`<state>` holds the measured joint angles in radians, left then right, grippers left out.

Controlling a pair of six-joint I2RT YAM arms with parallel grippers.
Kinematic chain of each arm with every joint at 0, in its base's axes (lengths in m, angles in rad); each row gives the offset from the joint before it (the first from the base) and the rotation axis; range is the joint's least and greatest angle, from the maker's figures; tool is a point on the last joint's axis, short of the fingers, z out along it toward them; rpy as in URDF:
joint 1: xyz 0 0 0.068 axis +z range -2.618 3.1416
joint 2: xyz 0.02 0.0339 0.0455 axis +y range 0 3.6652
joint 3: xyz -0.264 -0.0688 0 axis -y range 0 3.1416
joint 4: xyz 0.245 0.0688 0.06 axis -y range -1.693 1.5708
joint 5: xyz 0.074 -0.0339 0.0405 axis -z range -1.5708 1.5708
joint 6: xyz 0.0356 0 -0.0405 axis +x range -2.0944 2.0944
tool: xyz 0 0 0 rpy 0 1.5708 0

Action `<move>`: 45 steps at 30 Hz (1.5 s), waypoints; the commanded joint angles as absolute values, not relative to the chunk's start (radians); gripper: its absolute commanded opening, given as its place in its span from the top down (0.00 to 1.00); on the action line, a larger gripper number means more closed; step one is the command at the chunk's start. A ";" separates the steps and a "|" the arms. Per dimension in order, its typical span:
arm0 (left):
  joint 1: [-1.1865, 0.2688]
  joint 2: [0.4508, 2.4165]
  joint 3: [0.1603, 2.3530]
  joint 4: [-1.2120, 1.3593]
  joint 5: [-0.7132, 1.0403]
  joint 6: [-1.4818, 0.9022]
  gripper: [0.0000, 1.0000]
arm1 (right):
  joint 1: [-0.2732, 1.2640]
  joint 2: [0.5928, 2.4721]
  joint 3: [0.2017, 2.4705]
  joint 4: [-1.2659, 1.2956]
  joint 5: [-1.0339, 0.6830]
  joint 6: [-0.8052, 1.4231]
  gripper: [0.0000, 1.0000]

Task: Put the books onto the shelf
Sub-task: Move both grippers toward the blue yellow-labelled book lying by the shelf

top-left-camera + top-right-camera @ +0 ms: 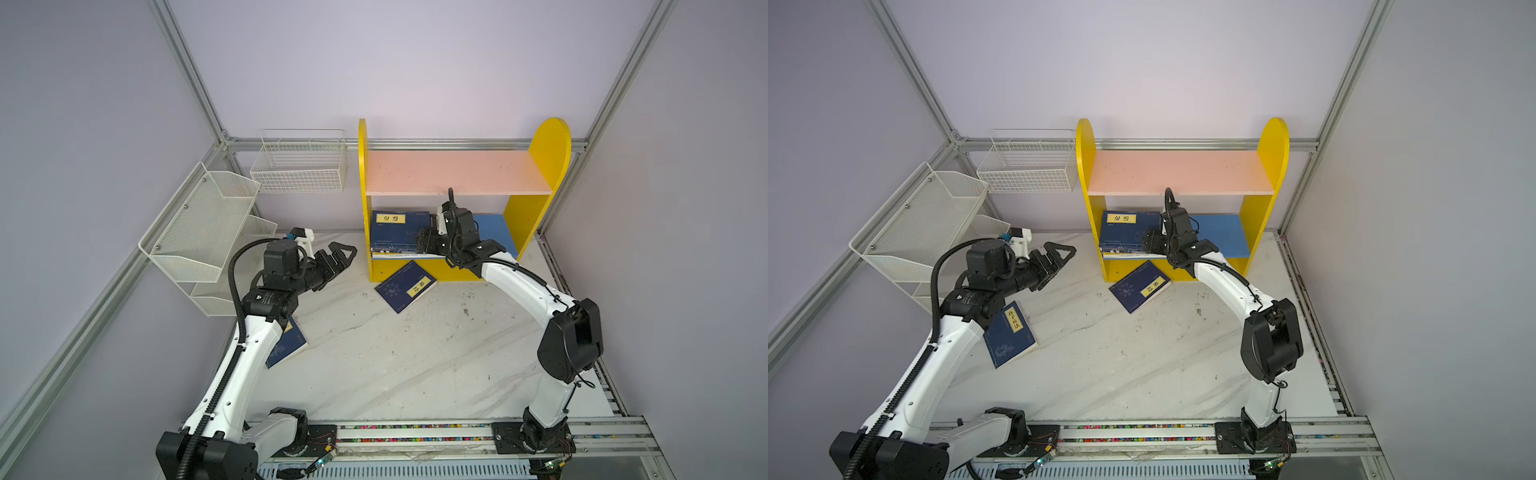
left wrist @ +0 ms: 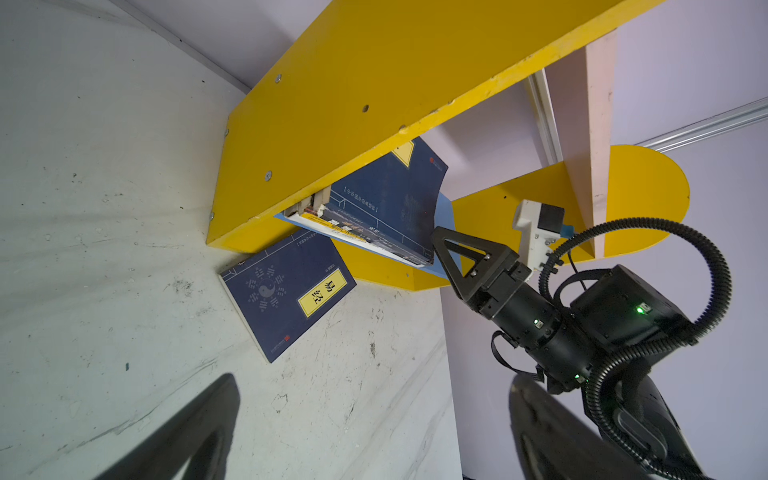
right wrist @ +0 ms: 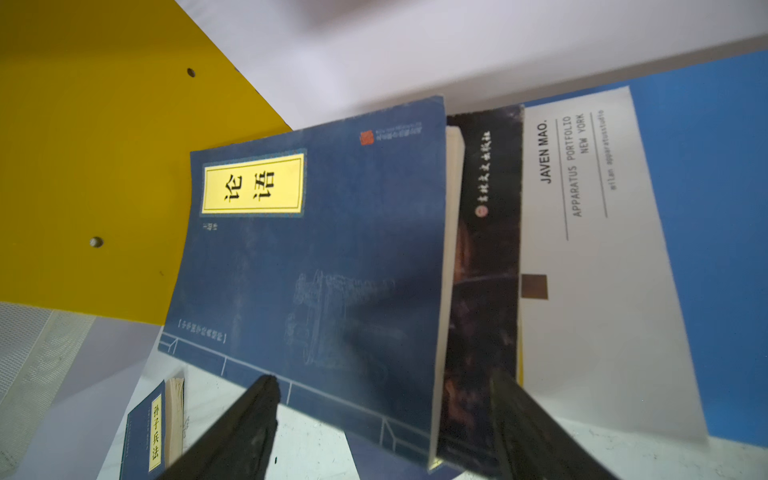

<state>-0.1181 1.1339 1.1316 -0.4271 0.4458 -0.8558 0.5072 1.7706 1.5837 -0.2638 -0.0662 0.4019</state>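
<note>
- Right claw [image 3: 384, 380] spread wide, gripping nothing, tips right at the near edge of the book pile [image 1: 395, 237].
- Straight ahead: navy book [image 3: 316, 270] on top, dark book [image 3: 486, 249] and white book [image 3: 590, 249] peeking out underneath, all on the shelf [image 1: 548, 158], blue lower board [image 3: 715, 208].
- Below and behind: second navy book [image 1: 405, 286] flat on the table [image 1: 395, 374].
- Way off sideways: left claw [image 1: 340, 254], wide open too, holding nothing.

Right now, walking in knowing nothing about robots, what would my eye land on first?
Probably the yellow wooden shelf with pink upper and blue lower boards, at the back of the white table. On its blue board lies a stack of books topped by a navy paperback with a yellow label, the white-and-black right arm reaching toward it. Two more navy paperbacks lie on the table: one at the shelf's foot, one partly under the left arm.
</note>
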 commanded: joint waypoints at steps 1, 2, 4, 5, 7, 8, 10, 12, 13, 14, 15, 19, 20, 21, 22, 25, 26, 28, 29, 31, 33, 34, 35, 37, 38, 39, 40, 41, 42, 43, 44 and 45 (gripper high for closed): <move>-0.120 1.122 1.044 -0.403 0.462 -0.881 0.00 | 0.516 1.611 1.487 -0.230 -0.033 0.380 0.19; -0.129 1.126 1.018 -0.391 0.458 -0.889 0.00 | 0.515 1.570 1.438 -0.222 -0.026 0.382 0.19; -0.155 1.137 0.973 -0.356 0.444 -0.907 0.00 | 0.516 1.505 1.340 -0.202 -0.033 0.397 0.19; -0.175 1.148 0.954 -0.331 0.435 -0.912 0.00 | 0.514 1.480 1.291 -0.201 -0.034 0.412 0.19; -0.216 1.184 0.925 -0.282 0.415 -0.913 0.00 | 0.514 1.444 1.202 -0.184 -0.048 0.454 0.20; -0.240 1.211 0.915 -0.256 0.396 -0.908 0.00 | 0.514 1.430 1.152 -0.160 -0.062 0.481 0.21; -0.279 1.280 0.915 -0.231 0.373 -0.883 0.00 | 0.514 1.400 1.046 -0.095 -0.094 0.549 0.23; -0.306 1.351 0.921 -0.216 0.333 -0.853 0.00 | 0.514 1.385 0.948 -0.009 -0.117 0.623 0.25; -0.312 1.384 0.916 -0.194 0.317 -0.848 0.00 | 0.514 1.380 0.897 0.040 -0.126 0.665 0.27; -0.313 1.404 0.903 -0.147 0.302 -0.859 0.00 | 0.514 1.385 0.850 0.104 -0.151 0.706 0.27; -0.313 1.449 0.888 -0.101 0.290 -0.872 0.00 | 0.514 1.395 0.820 0.137 -0.151 0.732 0.28; -0.313 1.496 0.818 0.124 0.190 -0.924 0.00 | 0.514 1.477 0.755 0.315 -0.161 0.806 0.33; -0.312 1.513 0.810 0.167 0.177 -0.927 0.00 | 0.514 1.502 0.744 0.378 -0.170 0.823 0.33; -0.311 1.529 0.810 0.198 0.175 -0.928 0.00 | 0.514 1.526 0.738 0.427 -0.175 0.836 0.33; -0.310 1.552 0.818 0.216 0.178 -0.924 0.01 | 0.514 1.553 0.736 0.477 -0.175 0.851 0.34; -0.310 1.633 0.862 0.237 0.205 -0.912 0.00 | 0.514 1.645 0.753 0.558 -0.174 0.871 0.35; -0.311 1.658 0.871 0.250 0.215 -0.911 0.00 | 0.514 1.668 0.764 0.563 -0.168 0.870 0.36; -0.310 1.707 0.889 0.279 0.227 -0.913 0.00 | 0.514 1.720 0.786 0.566 -0.149 0.871 0.40; -0.310 1.726 0.895 0.289 0.228 -0.914 0.01 | 0.514 1.738 0.793 0.567 -0.141 0.872 0.42; -0.310 1.759 0.912 0.302 0.226 -0.913 0.01 | 0.514 1.780 0.813 0.564 -0.125 0.879 0.44; -0.310 1.780 0.922 0.316 0.224 -0.907 0.01 | 0.514 1.815 0.829 0.570 -0.123 0.895 0.45; -0.310 1.790 0.929 0.317 0.221 -0.904 0.01 | 0.514 1.837 0.839 0.574 -0.127 0.909 0.45; -0.310 1.800 0.934 0.316 0.217 -0.901 0.01 | 0.514 1.856 0.848 0.572 -0.130 0.925 0.45; -0.310 1.816 0.946 0.314 0.206 -0.894 0.01 | 0.514 1.898 0.864 0.573 -0.129 0.961 0.42; -0.310 1.822 0.953 0.310 0.201 -0.891 0.01 | 0.514 1.917 0.864 0.589 -0.134 0.973 0.41; -0.310 1.828 0.960 0.305 0.199 -0.887 0.01 | 0.515 1.936 0.864 0.611 -0.139 0.985 0.40; -0.310 1.835 0.970 0.301 0.196 -0.885 0.01 | 0.515 1.953 0.863 0.627 -0.136 0.997 0.39; -0.310 1.844 0.975 0.299 0.195 -0.884 0.01 | 0.515 1.969 0.862 0.642 -0.130 1.006 0.38; -0.310 1.852 0.983 0.295 0.199 -0.884 0.01 | 0.514 1.986 0.864 0.653 -0.123 1.017 0.36; -0.310 1.859 0.992 0.293 0.201 -0.883 0.01 | 0.514 2.006 0.866 0.671 -0.123 1.029 0.36; -0.311 1.867 0.998 0.293 0.205 -0.882 0.01 | 0.514 2.025 0.872 0.685 -0.127 1.040 0.35; -0.311 1.874 1.004 0.293 0.211 -0.883 0.01 | 0.515 2.050 0.882 0.701 -0.137 1.052 0.35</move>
<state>-0.3145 1.8519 0.9215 0.2897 0.2157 -0.8982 0.5106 1.9804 0.8810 0.6941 -0.1455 0.9874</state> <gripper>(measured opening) 0.989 0.646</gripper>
